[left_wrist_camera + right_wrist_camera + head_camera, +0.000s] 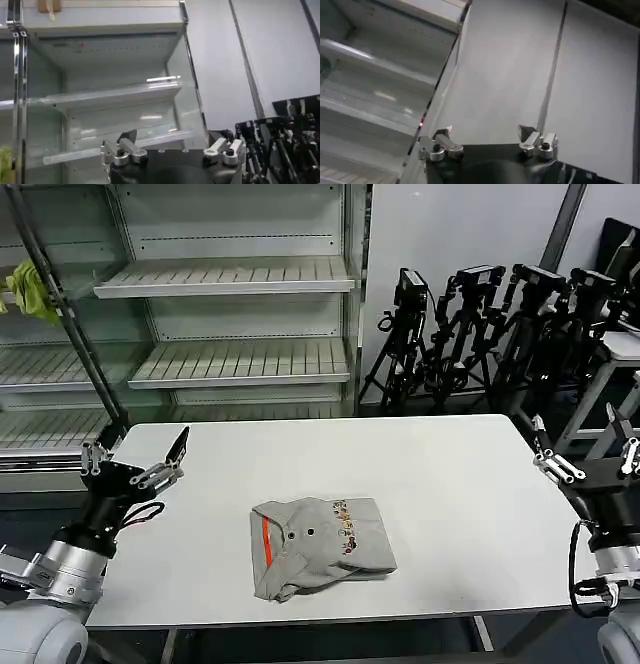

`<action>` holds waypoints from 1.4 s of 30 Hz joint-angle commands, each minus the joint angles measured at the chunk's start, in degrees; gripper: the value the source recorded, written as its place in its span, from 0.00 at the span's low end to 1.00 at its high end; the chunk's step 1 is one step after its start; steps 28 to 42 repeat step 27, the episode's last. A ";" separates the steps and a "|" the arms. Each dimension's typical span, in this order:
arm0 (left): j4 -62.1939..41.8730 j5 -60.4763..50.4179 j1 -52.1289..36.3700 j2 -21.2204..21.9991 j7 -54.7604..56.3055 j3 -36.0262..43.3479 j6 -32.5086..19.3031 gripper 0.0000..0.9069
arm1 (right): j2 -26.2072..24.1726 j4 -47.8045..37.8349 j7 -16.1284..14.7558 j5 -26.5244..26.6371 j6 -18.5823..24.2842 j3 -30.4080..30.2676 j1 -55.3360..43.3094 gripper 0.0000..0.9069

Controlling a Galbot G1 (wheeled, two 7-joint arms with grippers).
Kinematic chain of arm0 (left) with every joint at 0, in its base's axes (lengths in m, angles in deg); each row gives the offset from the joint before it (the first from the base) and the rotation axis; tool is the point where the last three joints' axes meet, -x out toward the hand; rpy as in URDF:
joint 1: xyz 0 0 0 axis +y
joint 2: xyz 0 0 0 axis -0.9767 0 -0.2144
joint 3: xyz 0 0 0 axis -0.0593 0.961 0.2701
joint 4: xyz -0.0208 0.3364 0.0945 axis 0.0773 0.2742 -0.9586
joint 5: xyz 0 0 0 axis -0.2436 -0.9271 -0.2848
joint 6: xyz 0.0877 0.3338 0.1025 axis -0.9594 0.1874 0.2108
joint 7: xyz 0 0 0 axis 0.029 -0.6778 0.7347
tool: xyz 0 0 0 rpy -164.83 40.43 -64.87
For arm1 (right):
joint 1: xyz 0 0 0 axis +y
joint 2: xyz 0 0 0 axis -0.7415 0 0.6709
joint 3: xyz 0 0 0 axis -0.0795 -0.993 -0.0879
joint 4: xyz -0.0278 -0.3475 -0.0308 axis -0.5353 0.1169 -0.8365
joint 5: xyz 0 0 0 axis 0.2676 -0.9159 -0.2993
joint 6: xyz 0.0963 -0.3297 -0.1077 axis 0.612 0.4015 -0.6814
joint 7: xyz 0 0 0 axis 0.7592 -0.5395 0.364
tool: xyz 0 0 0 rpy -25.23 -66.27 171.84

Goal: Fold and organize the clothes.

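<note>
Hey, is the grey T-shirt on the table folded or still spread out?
Folded: the T-shirt lies as a compact rectangle, sleeves tucked, on the table.

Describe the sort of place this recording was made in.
Probably a lab or studio set up for recording: a white table with a folded T-shirt, bare white shelves behind it, and a cluster of black camera tripods against the wall.

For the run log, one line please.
T-shirt: folded, table centre | left gripper: open, raised, empty | right gripper: open, raised, empty
</note>
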 commanded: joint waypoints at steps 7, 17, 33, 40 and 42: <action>0.35 0.04 0.07 0.58 0.04 -0.02 0.15 1.00 | -0.33 -1.22 0.06 -0.39 0.42 -0.01 -0.22 1.00; 0.75 0.14 0.36 0.70 0.01 -0.14 0.19 1.00 | 0.18 -1.10 -0.06 -0.79 0.44 -0.03 -0.08 1.00; 1.05 0.37 0.32 0.77 -0.01 -0.09 0.35 1.00 | 0.87 -1.48 -0.19 -1.31 0.51 -0.56 -0.25 1.00; 1.05 0.37 0.32 0.77 -0.01 -0.09 0.35 1.00 | 0.87 -1.48 -0.19 -1.31 0.51 -0.56 -0.25 1.00; 1.05 0.37 0.32 0.77 -0.01 -0.09 0.35 1.00 | 0.87 -1.48 -0.19 -1.31 0.51 -0.56 -0.25 1.00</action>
